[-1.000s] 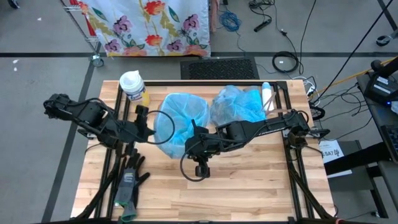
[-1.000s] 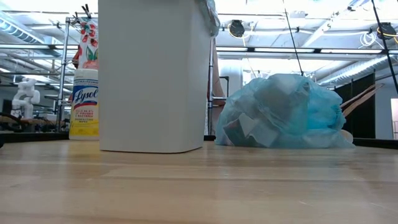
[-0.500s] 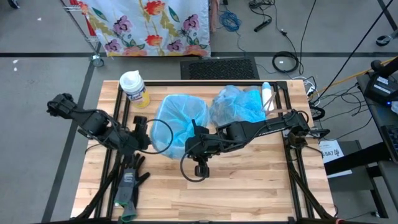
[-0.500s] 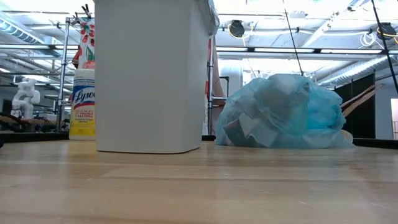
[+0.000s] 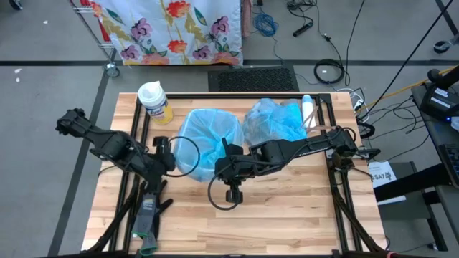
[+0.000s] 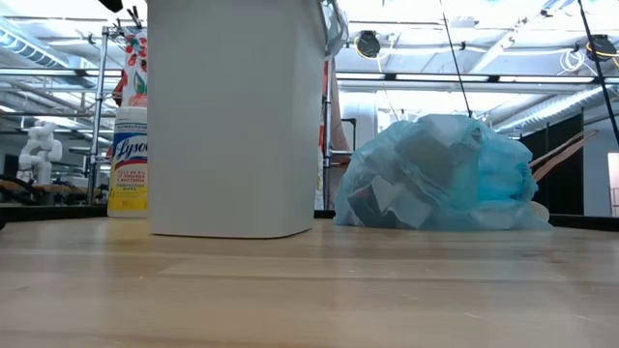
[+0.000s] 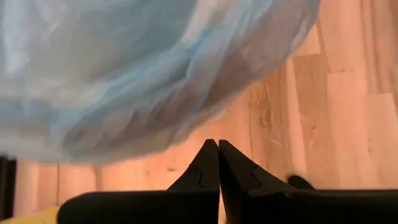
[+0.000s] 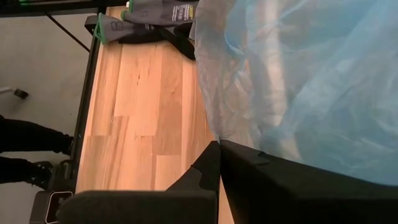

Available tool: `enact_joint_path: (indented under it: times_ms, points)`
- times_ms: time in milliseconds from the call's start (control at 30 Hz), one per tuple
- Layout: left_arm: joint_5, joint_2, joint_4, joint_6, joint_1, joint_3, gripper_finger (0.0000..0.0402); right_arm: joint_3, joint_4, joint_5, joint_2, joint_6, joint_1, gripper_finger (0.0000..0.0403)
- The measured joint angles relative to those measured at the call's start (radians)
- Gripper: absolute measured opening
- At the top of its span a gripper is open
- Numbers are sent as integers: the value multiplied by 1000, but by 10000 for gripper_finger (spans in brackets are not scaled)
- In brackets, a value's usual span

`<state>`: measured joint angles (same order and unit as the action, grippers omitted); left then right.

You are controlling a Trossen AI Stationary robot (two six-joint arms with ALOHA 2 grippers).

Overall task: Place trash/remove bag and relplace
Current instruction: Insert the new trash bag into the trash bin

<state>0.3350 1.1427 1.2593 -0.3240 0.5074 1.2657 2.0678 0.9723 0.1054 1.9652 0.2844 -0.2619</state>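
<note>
A white bin stands mid-table, lined with a fresh blue bag whose rim hangs over its edge. To its right a full, knotted blue bag rests on the table, with crumpled trash showing through the film. My left gripper is shut and empty just left of the bin; its tips stand below the liner's overhang. My right gripper is shut at the bin's near right side. My right gripper pinches the hanging edge of the bin's blue liner at its fingertips; the film runs to a point there. The fingers slant down toward the table's left. The liner stays draped on the bin. One layer or several cannot be told.
A Lysol canister stands at the far left. Black-and-grey gloves lie near the left front edge. A white bottle stands at the right of the full bag. Bare wood spreads across the near half.
My left gripper has sunk and drawn back toward the table's near left, away from the bin, rolling about its own axis while staying shut. My right gripper has held still at the liner.
</note>
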Motion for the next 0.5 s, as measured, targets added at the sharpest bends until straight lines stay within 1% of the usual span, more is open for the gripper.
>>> enact_joint_path:
  times_ms: [200, 333, 433, 500]
  points:
    - [4, -44, 66, -78, 33, 26, 0, 0, 0, -1, 0, -1, 0, 0]
    - [69, -70, 109, -140, 40, 48, 0, 0, -1, -1, 0, -8, 0, 0]
    - [110, -92, 101, -142, 41, 63, 0, 0, -1, -1, 0, -8, 0, 0]
    - [114, -107, 76, -142, 41, 70, 0, 0, -1, -1, 0, -8, 0, 0]
